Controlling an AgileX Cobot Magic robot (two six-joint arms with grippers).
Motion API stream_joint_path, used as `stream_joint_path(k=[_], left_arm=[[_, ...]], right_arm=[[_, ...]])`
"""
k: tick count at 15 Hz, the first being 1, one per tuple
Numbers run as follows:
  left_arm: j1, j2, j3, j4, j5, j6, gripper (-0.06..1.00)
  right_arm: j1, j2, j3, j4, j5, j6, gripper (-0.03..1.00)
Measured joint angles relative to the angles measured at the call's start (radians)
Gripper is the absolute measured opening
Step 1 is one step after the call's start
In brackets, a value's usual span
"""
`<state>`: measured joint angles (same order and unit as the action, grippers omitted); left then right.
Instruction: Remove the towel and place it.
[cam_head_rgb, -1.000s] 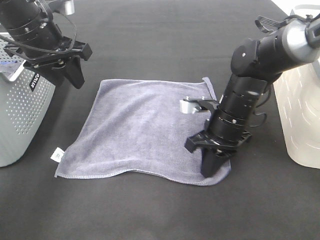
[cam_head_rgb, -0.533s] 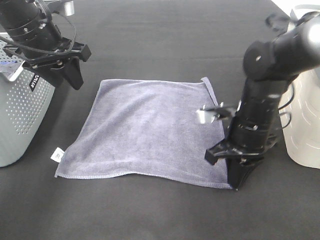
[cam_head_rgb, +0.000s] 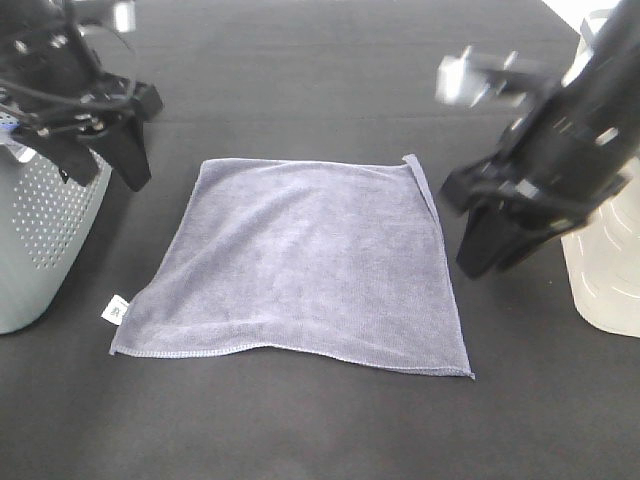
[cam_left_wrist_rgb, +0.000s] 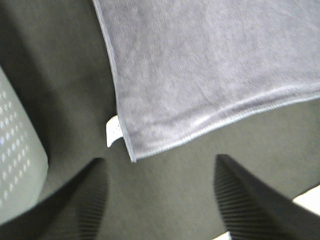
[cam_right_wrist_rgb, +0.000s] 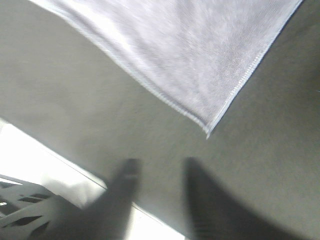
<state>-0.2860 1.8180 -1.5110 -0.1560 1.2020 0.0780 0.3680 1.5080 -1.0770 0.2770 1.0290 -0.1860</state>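
The towel (cam_head_rgb: 300, 255) lies spread flat on the black table, grey-lavender, with its small white tag (cam_head_rgb: 116, 310) at the near left corner. My left gripper (cam_head_rgb: 108, 170) hangs open above the table beyond the towel's far left corner. In the left wrist view the towel (cam_left_wrist_rgb: 210, 65) and its tag (cam_left_wrist_rgb: 114, 131) lie past the gripper (cam_left_wrist_rgb: 160, 200), whose wide-apart fingers hold nothing. My right gripper (cam_head_rgb: 490, 262) hovers off the towel's right edge, raised and blurred. The right wrist view shows its fingers (cam_right_wrist_rgb: 122, 192) apart and empty, with a towel corner (cam_right_wrist_rgb: 207, 131) just beyond them.
A grey perforated basket (cam_head_rgb: 40, 240) stands at the left edge, close under the left arm; it also shows in the left wrist view (cam_left_wrist_rgb: 15, 165). A white basket (cam_head_rgb: 605, 270) stands at the right edge behind the right arm. Bare black table surrounds the towel.
The right gripper has opened, released the towel's near right corner, and swung up and to the right. That corner now lies flat. The left gripper shifted slightly left and widened.
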Motion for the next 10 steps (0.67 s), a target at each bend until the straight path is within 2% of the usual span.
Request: stream_joint_path(k=[2, 3, 4, 5, 6, 7, 8, 10], left_arm=[[0.0, -0.045, 0.0, 0.001, 0.005, -0.031, 0.65], [0.0, -0.081, 0.0, 0.006, 0.006, -0.04, 0.66], [0.0, -0.13, 0.005, 0.016, 0.006, -0.055, 0.66], [0.0, -0.251, 0.054, 0.065, 0.006, -0.098, 0.66], [0.0, -0.251, 0.054, 0.065, 0.006, -0.098, 0.66], [0.0, -0.321, 0.098, 0.092, 0.008, -0.123, 0.66], [0.0, -0.504, 0.22, 0.156, 0.009, -0.174, 0.66], [0.0, -0.684, 0.351, 0.222, 0.009, -0.248, 0.66]], right_arm=[[0.0, -0.112, -0.005, -0.001, 0.056, 0.028, 0.76], [0.0, -0.17, -0.01, -0.006, 0.1, 0.051, 0.83], [0.0, -0.223, -0.021, -0.029, 0.137, 0.087, 0.86], [0.0, -0.347, -0.038, -0.152, 0.174, 0.217, 0.88], [0.0, -0.347, -0.038, -0.152, 0.174, 0.217, 0.88], [0.0, -0.411, -0.04, -0.234, 0.18, 0.278, 0.88], [0.0, -0.534, -0.04, -0.364, 0.184, 0.358, 0.87], [0.0, -0.666, -0.036, -0.395, 0.184, 0.367, 0.86]])
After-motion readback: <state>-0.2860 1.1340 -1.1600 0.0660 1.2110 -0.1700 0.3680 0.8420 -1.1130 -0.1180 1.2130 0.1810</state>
